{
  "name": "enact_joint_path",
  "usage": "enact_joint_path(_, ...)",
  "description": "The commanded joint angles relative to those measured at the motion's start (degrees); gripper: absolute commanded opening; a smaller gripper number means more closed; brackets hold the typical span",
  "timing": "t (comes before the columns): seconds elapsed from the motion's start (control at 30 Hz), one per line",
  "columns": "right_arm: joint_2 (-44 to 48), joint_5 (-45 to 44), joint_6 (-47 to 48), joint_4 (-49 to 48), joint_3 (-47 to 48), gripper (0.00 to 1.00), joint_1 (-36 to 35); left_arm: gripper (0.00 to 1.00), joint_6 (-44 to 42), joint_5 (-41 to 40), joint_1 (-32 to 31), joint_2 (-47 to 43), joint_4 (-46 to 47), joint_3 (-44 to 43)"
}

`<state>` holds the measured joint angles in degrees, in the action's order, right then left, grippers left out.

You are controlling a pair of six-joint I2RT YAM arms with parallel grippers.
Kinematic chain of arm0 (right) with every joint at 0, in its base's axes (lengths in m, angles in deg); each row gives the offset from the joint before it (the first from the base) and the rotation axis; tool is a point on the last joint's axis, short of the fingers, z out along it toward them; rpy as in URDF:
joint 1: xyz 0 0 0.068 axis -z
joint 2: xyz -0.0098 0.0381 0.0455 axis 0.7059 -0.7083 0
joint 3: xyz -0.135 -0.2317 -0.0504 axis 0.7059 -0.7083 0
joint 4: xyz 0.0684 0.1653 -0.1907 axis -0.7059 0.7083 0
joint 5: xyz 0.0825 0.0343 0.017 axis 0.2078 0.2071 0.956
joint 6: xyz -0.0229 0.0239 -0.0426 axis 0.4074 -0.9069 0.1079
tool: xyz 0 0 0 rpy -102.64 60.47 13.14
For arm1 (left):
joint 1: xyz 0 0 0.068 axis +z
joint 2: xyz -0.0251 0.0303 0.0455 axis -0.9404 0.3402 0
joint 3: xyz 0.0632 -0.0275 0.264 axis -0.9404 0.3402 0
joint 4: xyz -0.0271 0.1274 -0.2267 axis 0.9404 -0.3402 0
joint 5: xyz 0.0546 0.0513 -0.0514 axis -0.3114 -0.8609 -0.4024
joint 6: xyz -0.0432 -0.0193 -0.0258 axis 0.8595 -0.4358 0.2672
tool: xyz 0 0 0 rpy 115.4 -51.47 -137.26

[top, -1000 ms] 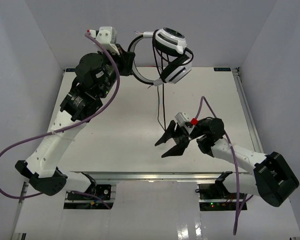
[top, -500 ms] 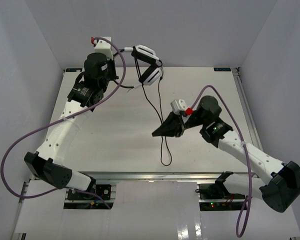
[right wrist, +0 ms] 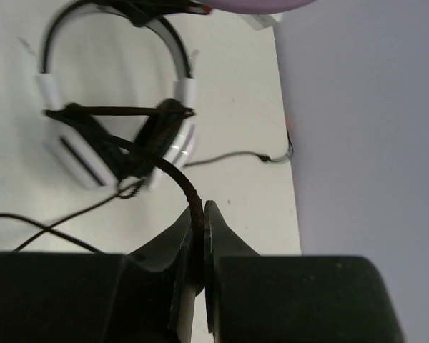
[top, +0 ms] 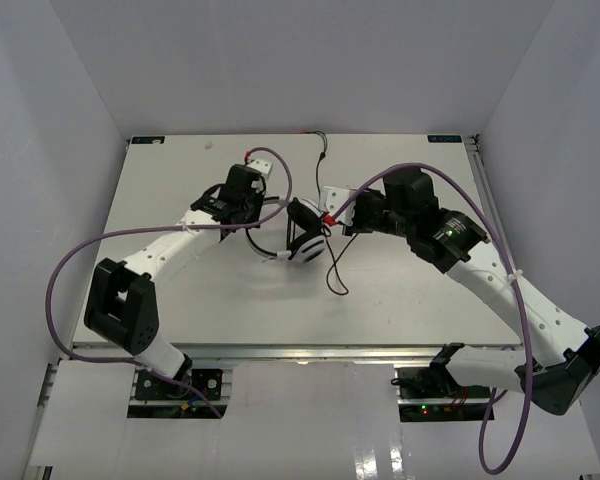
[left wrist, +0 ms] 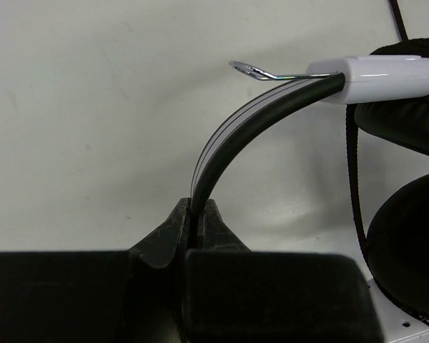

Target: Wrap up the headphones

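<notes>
**Ops:** Checking the headphones (top: 302, 238): where do they sit?

**Me:** At the middle of the desk (top: 180, 300), down low. I have the left hand (left wrist: 197, 214) clenched on the headband (left wrist: 232, 132).

**Ops:** And your right hand (right wrist: 199, 214)?

**Me:** Pinched tight on the black cord (right wrist: 182, 179), also near the desk's middle. One strand runs across both earcups (right wrist: 71, 153). Another trails off to the desk's far edge.

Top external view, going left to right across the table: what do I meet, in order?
Left arm's base → left pincer → headphones → right arm's base.
</notes>
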<state>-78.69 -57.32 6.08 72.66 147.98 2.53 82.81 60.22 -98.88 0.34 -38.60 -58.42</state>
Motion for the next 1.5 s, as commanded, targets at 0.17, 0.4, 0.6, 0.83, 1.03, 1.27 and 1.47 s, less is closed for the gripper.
enact_joint_path(0.17,-1.5,-22.3,12.3,-12.5,-3.5,0.08,0.8,0.00,1.5,10.6,-12.4,-6.8,2.9,3.8)
enact_joint_path(0.4,-1.4,-18.7,8.2,-21.0,-8.0,0.08,7.1,0.00,5.7,13.4,-16.9,-16.6,1.4,9.6)
enact_joint_path(0.6,-2.8,4.5,-5.6,-20.7,-8.5,0.09,17.4,0.00,10.3,20.1,-17.2,-28.1,1.5,10.9)
enact_joint_path(0.83,-7.3,34.9,-20.2,-23.8,-13.4,0.12,20.0,0.00,12.5,26.0,-17.3,-31.9,1.9,3.4)
enact_joint_path(1.03,-8.6,56.2,-48.4,-53.7,-24.1,0.15,20.1,0.00,12.9,26.3,-17.2,-27.8,2.1,-10.3)
enact_joint_path(1.27,-11.5,58.6,-68.1,-76.1,-29.6,0.24,17.0,0.00,12.1,24.8,-17.2,-17.8,2.0,-31.1)
enact_joint_path(1.47,-16.4,57.5,-85.5,-97.6,-30.6,0.32,12.1,0.00,11.9,22.4,-17.2,-6.9,-1.7,-49.7)
